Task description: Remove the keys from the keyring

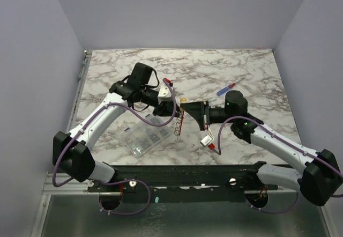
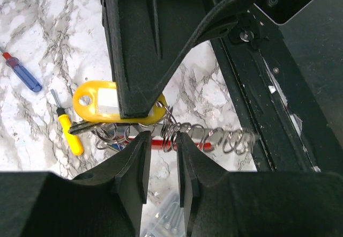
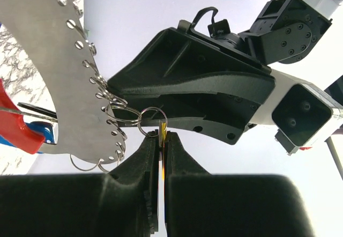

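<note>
The keyring [image 2: 214, 138] hangs between my two grippers: a red band [image 2: 158, 143] joined to a grey metal plate [image 3: 53, 60] whose holes carry several small wire rings. My right gripper [image 3: 162, 138] is shut on a yellow-tagged key [image 2: 96, 102], seen edge-on between its pads with a wire ring [image 3: 153, 121] at its top. My left gripper [image 2: 162, 140] faces it from below. Its jaws stand narrowly apart around a bunch of rings [image 2: 170, 131] and the red band; marble shows through the gap. In the top view the keyring [image 1: 179, 121] dangles mid-table between both grippers.
A clear box of small parts [image 1: 144, 135] lies under the left arm. A yellow-handled screwdriver [image 2: 69, 132] and a blue-and-red screwdriver [image 2: 21, 73] lie on the marble. A small white-and-red piece [image 1: 207, 139] sits on my right gripper's cable.
</note>
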You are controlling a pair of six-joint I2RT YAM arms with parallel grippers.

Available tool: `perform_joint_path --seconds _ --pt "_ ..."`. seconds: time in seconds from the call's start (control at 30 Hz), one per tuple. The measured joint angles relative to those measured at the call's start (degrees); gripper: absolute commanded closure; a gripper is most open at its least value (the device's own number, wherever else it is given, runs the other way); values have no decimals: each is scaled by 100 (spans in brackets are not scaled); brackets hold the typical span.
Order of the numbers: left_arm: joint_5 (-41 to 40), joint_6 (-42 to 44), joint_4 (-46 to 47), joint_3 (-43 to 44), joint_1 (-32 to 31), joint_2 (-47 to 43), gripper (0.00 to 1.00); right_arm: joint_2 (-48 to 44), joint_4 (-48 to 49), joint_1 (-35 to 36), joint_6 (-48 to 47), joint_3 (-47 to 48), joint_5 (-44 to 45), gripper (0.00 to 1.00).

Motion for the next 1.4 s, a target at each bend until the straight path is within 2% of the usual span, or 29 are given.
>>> perform_joint_path --seconds 0.17,0.33,0.47,0.57,1.03,1.4 --pt "57 -254 238 0 -37 -11 70 0 28 0 0 -66 0 99" --pt "125 -417 291 0 -81 -33 83 0 63 0 0 -90 0 99" --pt "125 -494 299 0 -109 -42 87 0 125 0 0 -92 0 99" --pt "125 -511 334 -20 -111 -61 100 -2 162 0 2 -92 2 99" --pt "-24 -994 422 -37 -114 -164 100 -310 203 0 0 -297 219 99" --pt "-444 -2103 835 -4 -122 -195 100 -402 385 0 -2 -560 413 99"
